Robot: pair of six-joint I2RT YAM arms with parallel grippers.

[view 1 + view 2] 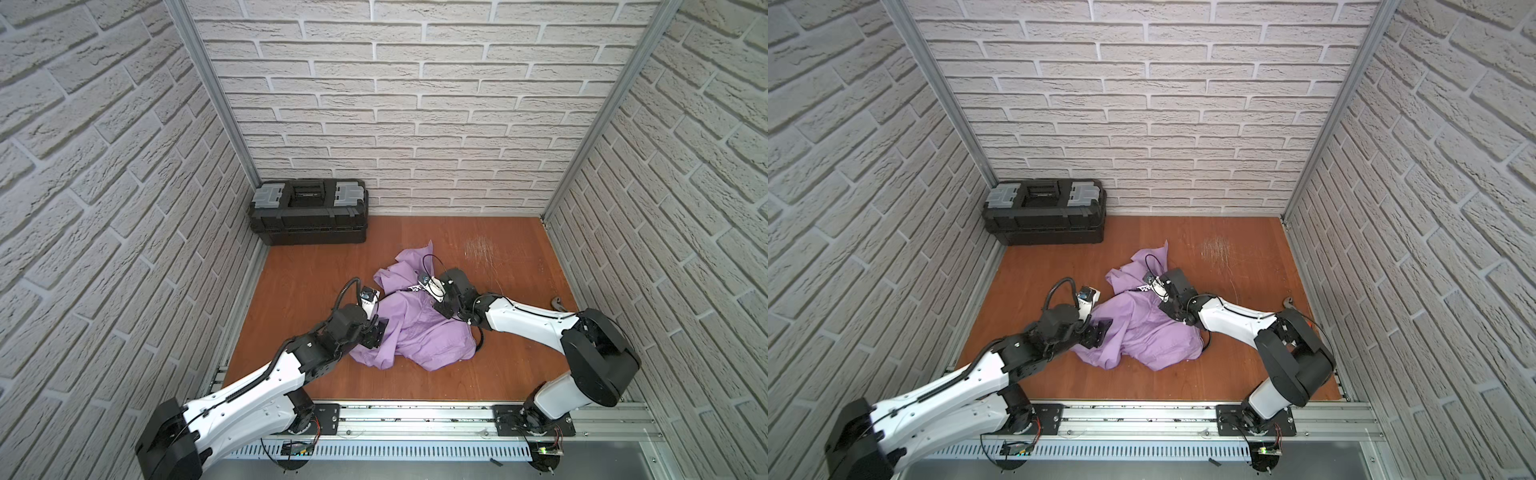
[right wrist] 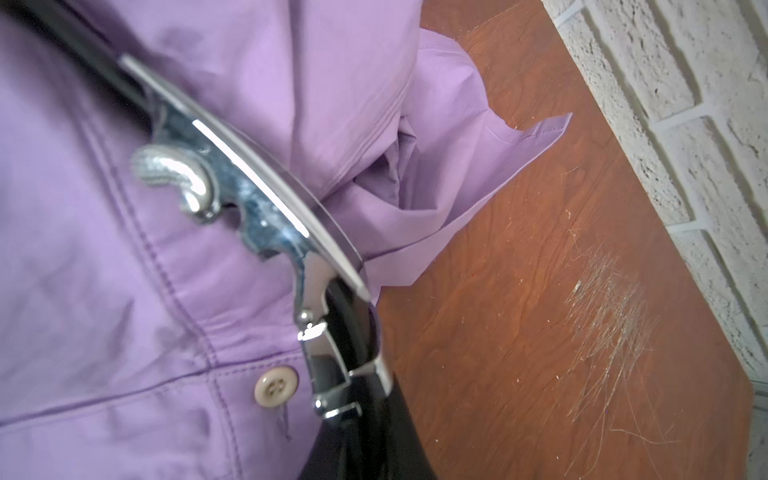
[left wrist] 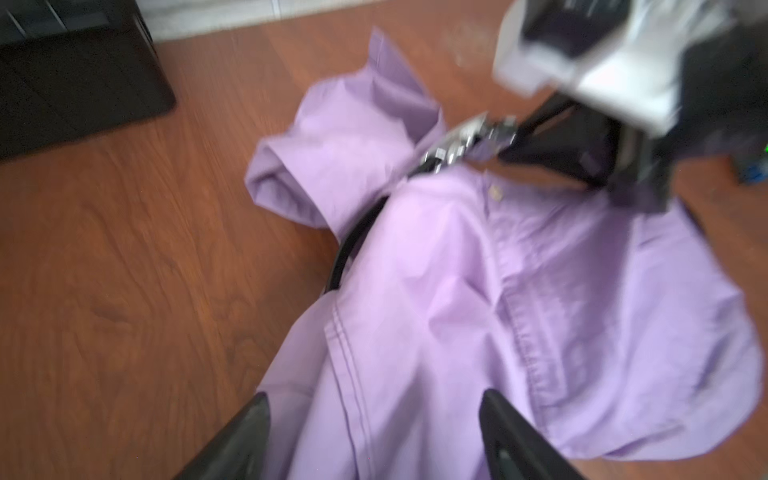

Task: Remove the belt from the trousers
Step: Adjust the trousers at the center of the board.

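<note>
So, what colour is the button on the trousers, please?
Beige; the button shows best in the right wrist view.

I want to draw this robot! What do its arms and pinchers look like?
Both arms are smooth white shells with chunky black joints. The left arm has a ribbed black cable looping by its wrist; the right arm has a big round black elbow. The left gripper ends in two flat black fingers. A little white camera sits by each gripper.
</note>
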